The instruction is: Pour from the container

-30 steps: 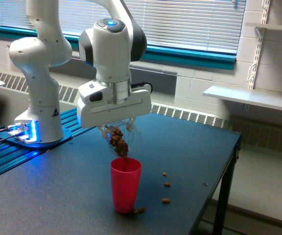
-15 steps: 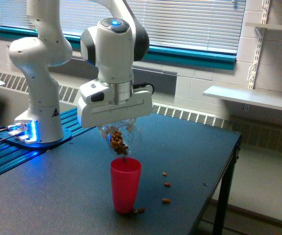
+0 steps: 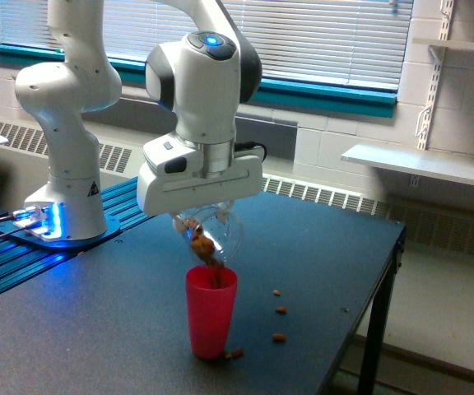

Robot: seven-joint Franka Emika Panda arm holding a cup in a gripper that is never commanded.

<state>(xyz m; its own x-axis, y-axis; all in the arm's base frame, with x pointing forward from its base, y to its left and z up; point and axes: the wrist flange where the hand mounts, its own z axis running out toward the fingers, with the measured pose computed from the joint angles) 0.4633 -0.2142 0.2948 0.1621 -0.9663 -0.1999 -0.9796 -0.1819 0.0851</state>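
In the exterior view my gripper (image 3: 206, 216) is shut on the container (image 3: 215, 234), a clear rounded plastic cup tipped mouth-down over the red cup (image 3: 211, 311). Brown nut-like pieces (image 3: 202, 244) lie inside the container and spill from its lip toward the red cup's open mouth. The red cup stands upright on the dark table (image 3: 97, 329), directly below the container. My fingers are mostly hidden behind the white hand housing.
Loose nuts (image 3: 280, 310) lie on the table on the exterior view's right of the red cup, and some at its base (image 3: 234, 355). The arm's base (image 3: 60, 222) stands at the left. The table's edge (image 3: 360, 321) runs along the right.
The arm's wrist has shifted slightly to the exterior view's right and upward. The container has tilted further, and fewer nuts remain inside it.
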